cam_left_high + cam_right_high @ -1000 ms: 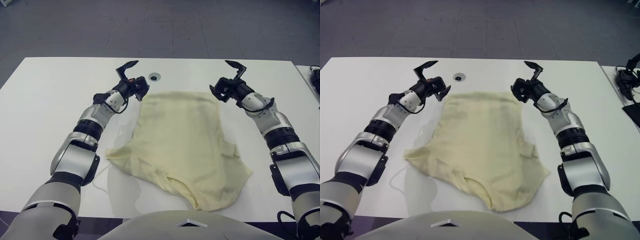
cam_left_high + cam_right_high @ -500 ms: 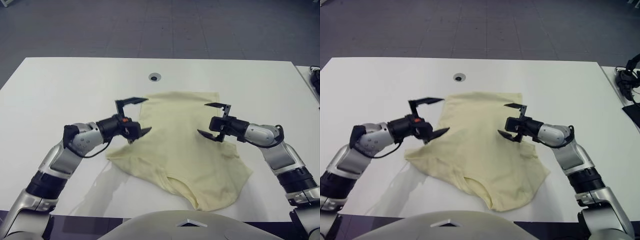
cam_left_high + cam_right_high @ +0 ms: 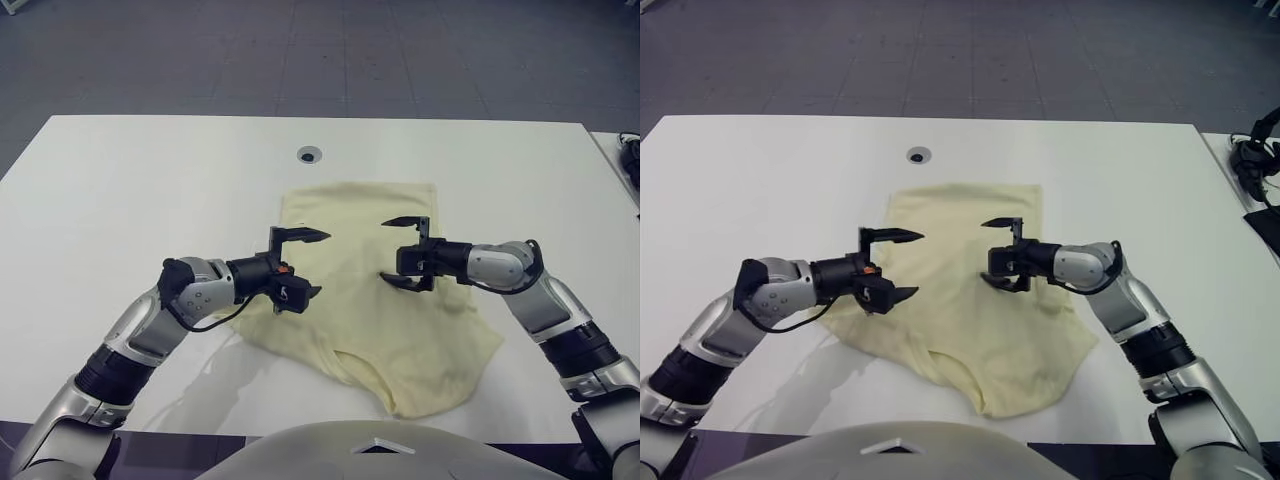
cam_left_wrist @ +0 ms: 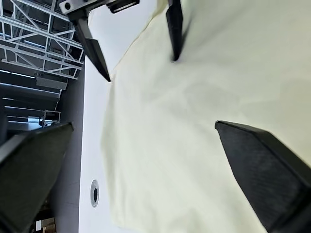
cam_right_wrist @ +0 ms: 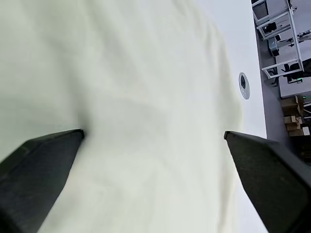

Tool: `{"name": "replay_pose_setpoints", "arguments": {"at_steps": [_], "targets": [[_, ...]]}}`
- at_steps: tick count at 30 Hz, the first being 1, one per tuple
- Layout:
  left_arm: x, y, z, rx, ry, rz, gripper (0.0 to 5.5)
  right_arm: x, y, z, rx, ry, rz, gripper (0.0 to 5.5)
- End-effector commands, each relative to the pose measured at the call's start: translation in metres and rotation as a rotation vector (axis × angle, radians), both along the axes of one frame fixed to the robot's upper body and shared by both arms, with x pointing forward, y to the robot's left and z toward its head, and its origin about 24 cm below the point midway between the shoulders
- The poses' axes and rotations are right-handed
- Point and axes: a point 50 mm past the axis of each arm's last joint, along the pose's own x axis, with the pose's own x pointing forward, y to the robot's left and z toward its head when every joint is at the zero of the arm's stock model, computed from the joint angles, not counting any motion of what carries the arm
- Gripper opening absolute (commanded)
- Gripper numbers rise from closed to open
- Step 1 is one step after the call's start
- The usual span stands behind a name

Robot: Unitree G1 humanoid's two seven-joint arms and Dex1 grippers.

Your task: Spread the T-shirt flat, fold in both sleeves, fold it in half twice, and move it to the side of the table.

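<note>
- T-shirt, pale yellow, is lying in the middle of the white table, its far hem sitting flat and straight, its near end bunching in soft rumples
- Left gripper is hanging over the shirt and right gripper is touching its middle with one fingertip, facing each other, fingers spread wide and gripping nothing
- Thin knit is looking light, limp and easily dragged; pinching edges or sleeve seams is probably working better than the flat middle

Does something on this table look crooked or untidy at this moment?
Yes. The T-shirt is not flat: its far hem lies straight, but the near end is rumpled and folded over itself close to the table edge. The left gripper hovers above it and the right gripper touches it with one fingertip, jaws open.
</note>
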Motion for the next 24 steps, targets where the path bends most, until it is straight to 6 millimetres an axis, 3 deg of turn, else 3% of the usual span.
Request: {"name": "replay_pose_setpoints", "arguments": {"at_steps": [1, 7, 14, 24], "targets": [[-0.002, -0.009, -0.010, 0.029, 0.018, -0.039, 5.38, -0.002, -0.019, -0.028, -0.129, 0.082, -0.065, 5.40], [-0.004, -0.016, -0.021, 0.060, 0.059, -0.082, 5.38, 0.004, -0.022, -0.031, -0.149, 0.054, -0.083, 5.40], [-0.003, -0.011, -0.014, 0.067, 0.047, -0.083, 5.38, 0.001, -0.022, -0.034, -0.139, 0.060, -0.083, 5.40], [-0.022, 0.010, 0.020, 0.017, 0.103, -0.086, 5.38, -0.001, -0.025, -0.038, -0.139, 0.063, -0.096, 5.40]]}}
